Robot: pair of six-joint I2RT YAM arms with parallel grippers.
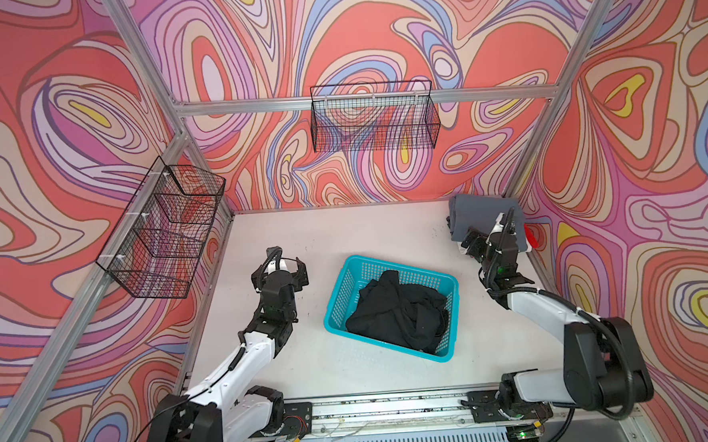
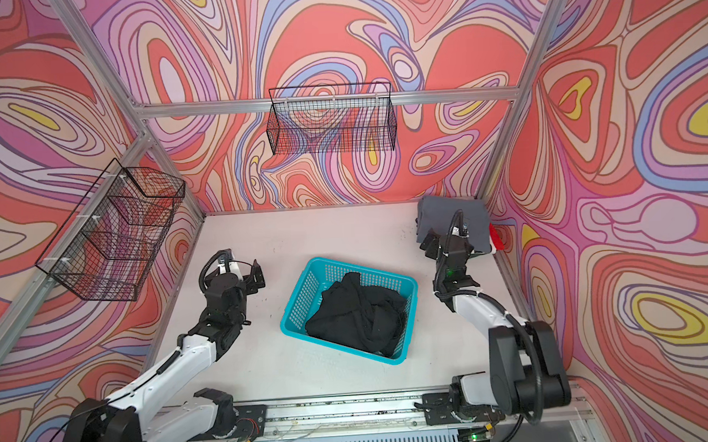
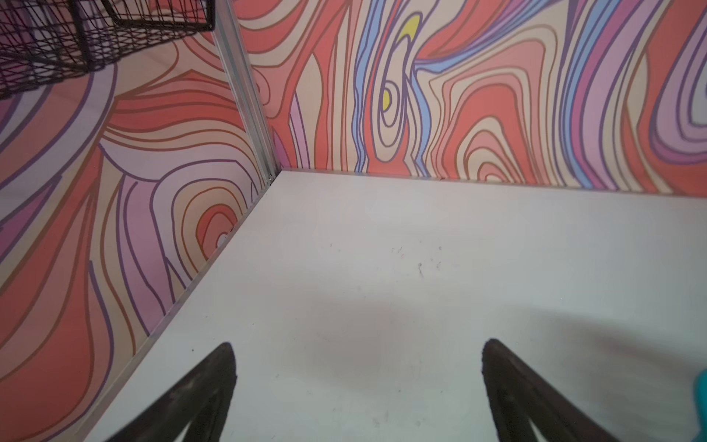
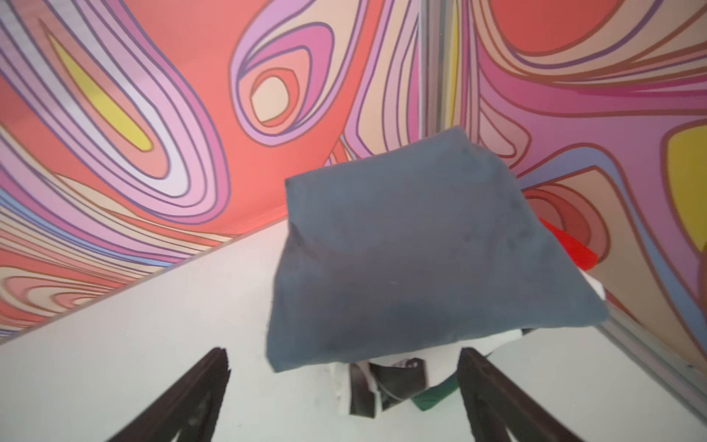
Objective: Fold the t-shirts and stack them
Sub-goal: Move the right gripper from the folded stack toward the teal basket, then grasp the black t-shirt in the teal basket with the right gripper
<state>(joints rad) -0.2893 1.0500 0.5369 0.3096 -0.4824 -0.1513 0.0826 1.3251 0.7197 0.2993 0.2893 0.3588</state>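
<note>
- Right gripper [image 4: 343,352]: jaws spread wide with nothing clamped. It's moving by the near edge of the shirt pile, and I can't tell from here if the fingers [image 4: 199,386] are actually brushing the cloth.
- That pile is the folded stack, tucked into the far right corner of the table [image 1: 324,232]. The slate-grey shirt [image 4: 413,248] is on top.
- Under the grey one, on the wrist cam, I can see a white shirt [image 4: 398,354] with some dark print on it and a bit of dark green shirt [image 4: 436,398] poking out at the near edge. A red shirt [image 4: 570,245] sticks out on the wall side.
- Left gripper [image 3: 359,346]: also wide open and holding nothing. It hovers over bare table on the left side, pointing toward the far left corner.
- Black shirt [image 1: 394,311]: crumpled and unfolded inside the turquoise basket [image 1: 341,289], which sits mid-table between the two arms. It's well apart from both grippers.
- Further out: one black wire basket [image 1: 374,117] hangs on the back wall rail, and a tiered wire rack [image 1: 165,232] is on the left wall.
</note>
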